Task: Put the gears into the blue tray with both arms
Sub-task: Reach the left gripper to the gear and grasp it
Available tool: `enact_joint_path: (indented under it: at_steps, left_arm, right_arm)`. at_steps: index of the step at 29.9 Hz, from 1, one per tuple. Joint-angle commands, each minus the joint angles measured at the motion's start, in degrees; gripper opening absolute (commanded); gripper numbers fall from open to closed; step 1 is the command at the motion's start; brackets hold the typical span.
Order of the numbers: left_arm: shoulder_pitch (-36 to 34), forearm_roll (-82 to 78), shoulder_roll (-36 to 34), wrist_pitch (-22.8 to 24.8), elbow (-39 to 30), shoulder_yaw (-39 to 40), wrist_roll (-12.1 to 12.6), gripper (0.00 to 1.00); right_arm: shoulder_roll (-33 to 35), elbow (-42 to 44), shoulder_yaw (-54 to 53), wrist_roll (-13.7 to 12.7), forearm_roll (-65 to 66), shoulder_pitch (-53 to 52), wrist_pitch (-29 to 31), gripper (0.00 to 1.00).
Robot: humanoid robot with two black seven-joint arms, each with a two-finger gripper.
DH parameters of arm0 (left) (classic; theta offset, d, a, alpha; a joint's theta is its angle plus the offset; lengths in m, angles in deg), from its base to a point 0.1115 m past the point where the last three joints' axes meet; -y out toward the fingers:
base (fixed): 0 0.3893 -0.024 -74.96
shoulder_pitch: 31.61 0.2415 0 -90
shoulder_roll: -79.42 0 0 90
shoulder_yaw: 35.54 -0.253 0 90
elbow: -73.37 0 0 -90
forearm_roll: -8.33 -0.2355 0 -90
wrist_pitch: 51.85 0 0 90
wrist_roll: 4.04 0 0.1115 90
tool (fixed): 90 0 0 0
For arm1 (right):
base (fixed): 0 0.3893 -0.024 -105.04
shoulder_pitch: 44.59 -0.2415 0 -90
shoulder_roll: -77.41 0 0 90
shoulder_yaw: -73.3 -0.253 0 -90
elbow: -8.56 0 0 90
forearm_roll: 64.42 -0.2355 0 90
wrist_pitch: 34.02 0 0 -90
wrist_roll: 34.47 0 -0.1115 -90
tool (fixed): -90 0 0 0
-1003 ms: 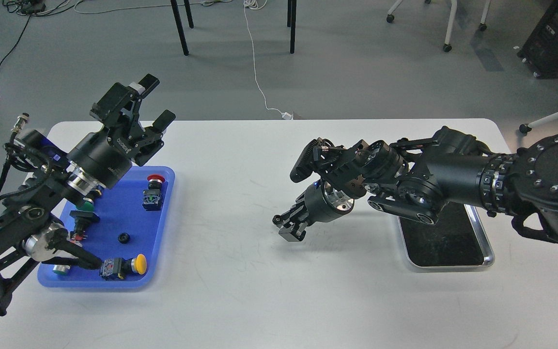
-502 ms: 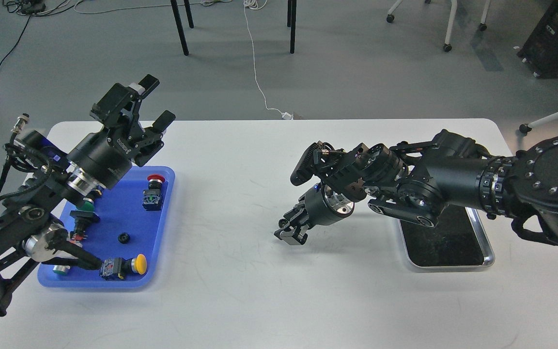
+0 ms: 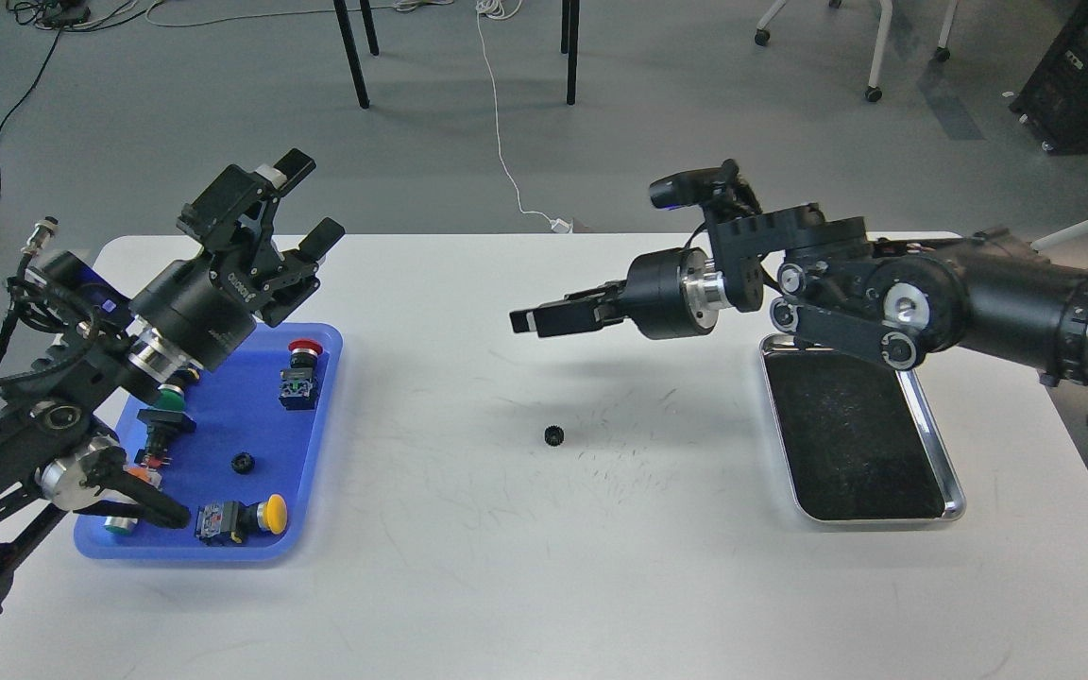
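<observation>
Since the earlier pictures the right arm has lifted away from the middle of the table and swung level, and a gear [image 3: 552, 434] that was not visible under it now lies bare on the white table [image 3: 525, 567] just below the frame's centre, touching nothing. The right gripper [image 3: 527, 321] points toward the left of the frame, above and a little left of that gear, well clear of it. It is seen side-on and dark, so I cannot tell whether its fingers are together or slightly apart; nothing shows between them.

A second gear [image 3: 242, 462] sits inside the blue tray [image 3: 322, 453] at the lower left of the frame, among push-button switches: one with a red cap [image 3: 302, 349], one with a yellow cap [image 3: 270, 515] and one with a green cap [image 3: 164, 404]. The left arm's thick links cover the tray's left part, so whatever lies there is hidden. The left gripper [image 3: 303, 203] has kept its place above the tray's upper edge, tilted up toward the top of the frame, fingers spread wide and empty.

At the right, the silver tray [image 3: 931, 444] with its black liner has its upper end hidden by the right arm. The arm's far end is cut off by the right edge.
</observation>
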Motion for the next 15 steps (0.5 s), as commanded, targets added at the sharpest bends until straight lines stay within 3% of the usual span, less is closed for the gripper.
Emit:
enact_joint_path:
  at_steps: [1, 5, 9, 15]
  left_arm:
    - [-0.11, -9.66, 0.41, 0.30, -1.18, -0.35, 0.00, 0.98]
    - [-1.69, -29.51, 0.41, 1.00, -1.71, -4.38, 0.00, 0.98]
    - [-6.87, -54.73, 2.50, 0.39, -0.05, -10.87, 0.00, 0.98]
    - [-14.78, -78.98, 10.77, -1.46, 7.85, -19.93, 0.00, 0.97]
  right_arm:
    - [7.77, -1.27, -11.96, 0.01, -12.53, 10.78, 0.16, 0.96]
    - [14.98, -3.99, -29.01, 0.01, -22.47, 25.73, 0.78, 0.96]
    - [17.02, -6.01, -43.34, 0.01, -29.07, 40.15, 0.87, 0.96]
    - [17.02, -6.81, -52.60, 0.01, -29.96, 50.10, 0.87, 0.96]
